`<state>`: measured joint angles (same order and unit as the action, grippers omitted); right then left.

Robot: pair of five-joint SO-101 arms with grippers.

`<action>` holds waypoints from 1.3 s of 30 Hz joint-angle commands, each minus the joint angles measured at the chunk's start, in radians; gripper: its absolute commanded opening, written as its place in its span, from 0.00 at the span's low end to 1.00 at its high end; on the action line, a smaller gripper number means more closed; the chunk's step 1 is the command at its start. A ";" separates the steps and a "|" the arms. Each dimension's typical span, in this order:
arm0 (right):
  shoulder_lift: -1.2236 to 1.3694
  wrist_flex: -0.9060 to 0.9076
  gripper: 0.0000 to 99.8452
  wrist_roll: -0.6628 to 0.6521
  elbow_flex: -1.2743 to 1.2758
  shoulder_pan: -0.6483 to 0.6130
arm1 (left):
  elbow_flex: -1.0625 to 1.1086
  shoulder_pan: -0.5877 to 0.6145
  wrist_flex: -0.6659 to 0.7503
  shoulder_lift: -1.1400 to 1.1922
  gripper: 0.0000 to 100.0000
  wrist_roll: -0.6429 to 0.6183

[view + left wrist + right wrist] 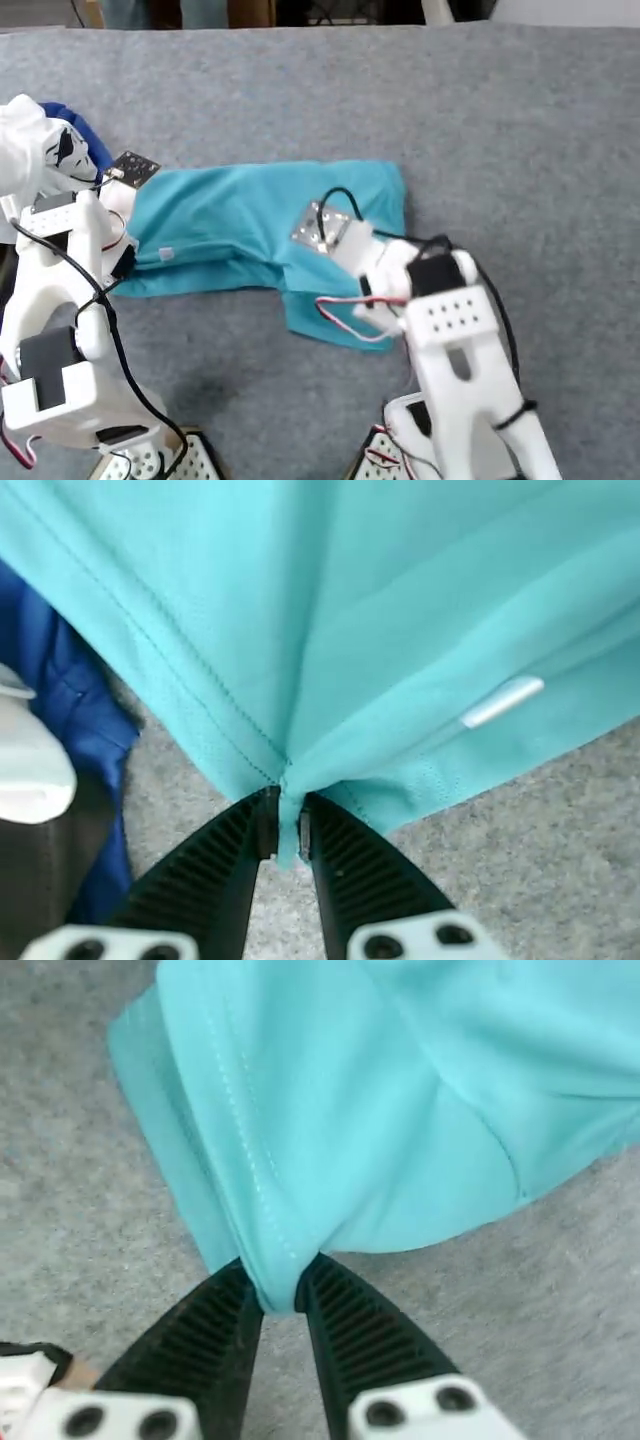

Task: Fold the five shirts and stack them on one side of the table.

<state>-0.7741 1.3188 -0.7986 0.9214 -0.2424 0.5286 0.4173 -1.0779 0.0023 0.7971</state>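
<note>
From above, the teal shirt (240, 215) lies flat on the grey desk (500, 130). It reaches from near the left edge to about the middle, and one flap hangs toward the near edge. My left arm (60, 290) stands at the shirt's left end, and my right arm (455, 340) leans in from the near edge over the flap. A white shirt (25, 140) and a blue shirt (75, 125) sit bunched together at the left edge, just beyond my left arm.

At my left wrist, my left pincer (285, 830) is clamped on the stitched hem of the teal shirt, with the cloth drawn to a point between the jaws. A small white label (503, 700) lies on the teal cloth, and the blue shirt lies just beside the hem.

At my right wrist, my right pincer (280, 1295) is pinched tight on a bunched fold of the teal shirt's edge, with grey desk on both sides.
</note>
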 commanded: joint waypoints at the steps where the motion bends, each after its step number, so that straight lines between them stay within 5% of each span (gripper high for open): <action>1: -0.081 0.021 0.01 -0.008 0.044 -0.014 | 0.007 0.005 0.000 -0.006 0.03 0.044; 9: -0.140 0.002 0.01 -0.003 0.147 -0.011 | 0.004 0.005 -0.103 -0.012 0.03 0.101; 31: -0.137 0.023 0.02 -0.118 0.243 -0.014 | -0.001 0.021 -0.055 -0.005 0.05 0.167; 39: -0.140 0.025 0.28 -0.117 0.219 -0.017 | -0.056 0.030 -0.095 -0.017 0.19 0.064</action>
<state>-0.9030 1.3341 -0.9060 1.1669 -0.2455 0.5485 0.4358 -1.1377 0.0008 0.9122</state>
